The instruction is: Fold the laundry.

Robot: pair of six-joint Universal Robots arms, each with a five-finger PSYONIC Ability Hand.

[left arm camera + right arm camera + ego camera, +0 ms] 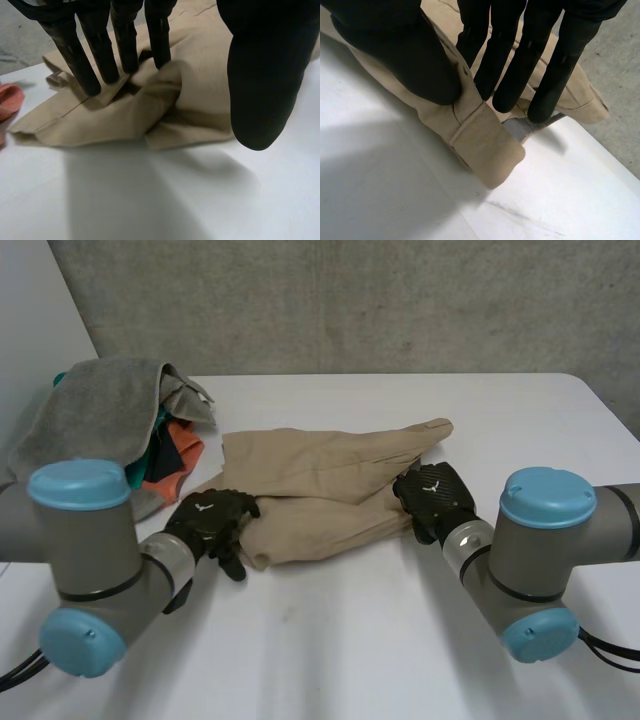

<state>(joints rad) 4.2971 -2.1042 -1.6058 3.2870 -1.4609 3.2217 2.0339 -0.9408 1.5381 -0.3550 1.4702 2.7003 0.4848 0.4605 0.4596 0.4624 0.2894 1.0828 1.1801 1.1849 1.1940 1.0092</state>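
Observation:
Tan trousers (320,490) lie folded in the middle of the white table (400,640). My left hand (208,522) rests on their left end. In the left wrist view its straight fingers (85,60) press down on the tan cloth (100,120), which bunches up into a ridge in front of them. The thumb (265,75) hangs apart, above the cloth's near edge. My right hand (435,498) is on the trousers' right end. Its thumb (405,55) presses a thick hemmed fold of the cloth (485,145) against the curled fingers (505,65).
A laundry pile sits at the table's back left: a grey towel (100,410) over orange cloth (175,455) and a bit of teal. The orange cloth (7,100) lies just beyond the trousers' left end. Past my right hand is the table's edge (600,145).

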